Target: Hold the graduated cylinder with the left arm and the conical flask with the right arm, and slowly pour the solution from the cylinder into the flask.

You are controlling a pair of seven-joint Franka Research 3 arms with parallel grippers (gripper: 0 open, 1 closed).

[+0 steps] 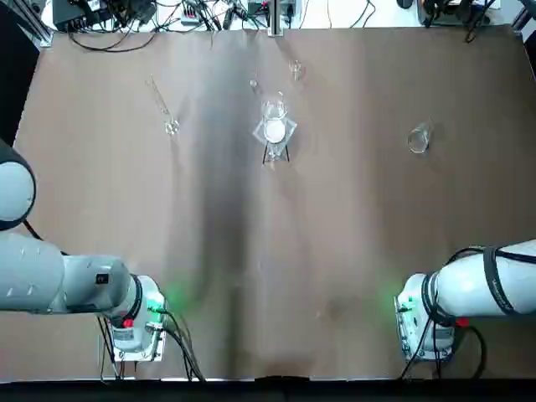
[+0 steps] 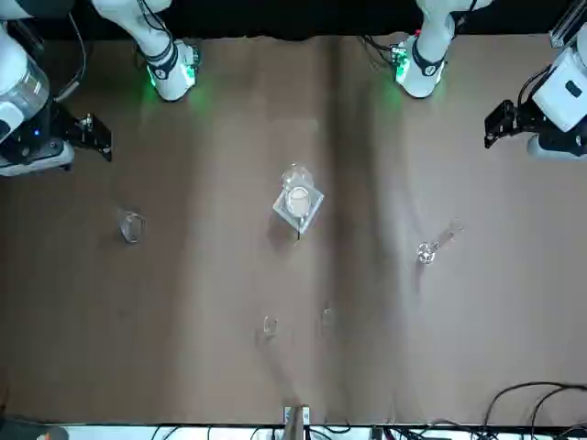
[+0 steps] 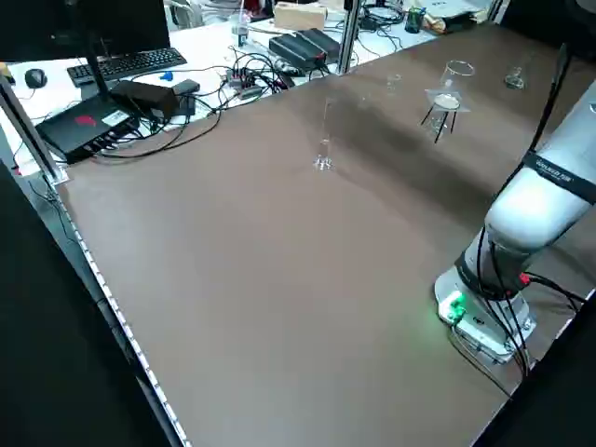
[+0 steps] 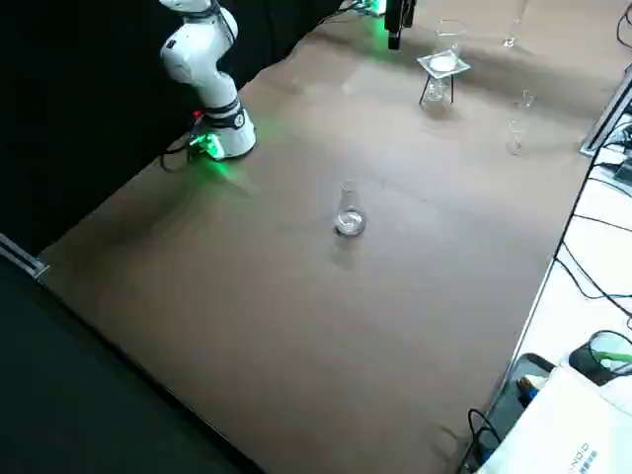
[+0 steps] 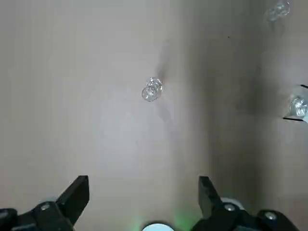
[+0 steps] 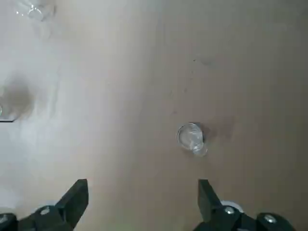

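Above the table (image 1: 335, 251), the left gripper (image 5: 144, 178) and right gripper (image 6: 143, 182) spread wide, both empty. Inward from the left one, nearer that arm, the graduated cylinder (image 3: 324, 140) stands upright toward the far-left corner; the conical flask (image 4: 350, 212) stands toward the far-right corner, nearer the right arm.

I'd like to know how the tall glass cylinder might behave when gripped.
The cylinder looks likely to tip if nudged, being tall and thin on a small foot. Its clear glass is probably slippery, and rigid but fragile if squeezed hard.
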